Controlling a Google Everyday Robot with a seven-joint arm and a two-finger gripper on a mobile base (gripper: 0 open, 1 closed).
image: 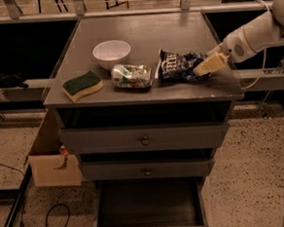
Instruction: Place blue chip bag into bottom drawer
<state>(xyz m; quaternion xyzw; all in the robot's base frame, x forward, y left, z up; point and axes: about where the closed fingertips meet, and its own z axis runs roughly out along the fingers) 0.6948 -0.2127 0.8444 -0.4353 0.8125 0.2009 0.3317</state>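
Note:
The blue chip bag [180, 65] lies flat on the grey cabinet top [141, 30], right of centre, with its white lettered end toward the left. My gripper [209, 65] comes in from the right on the white arm [253, 33] and sits at the bag's right end, touching or overlapping it. The bottom drawer [147, 205] is pulled out below, showing a dark inside with nothing in it. The two upper drawers [145, 140] are closed.
On the cabinet top, left of the bag, are a green-and-white foil bag [130, 75], a white bowl [111, 53] and a green-and-yellow sponge [82, 85]. A cardboard box [54, 165], a black pole and a cable lie on the floor at the left.

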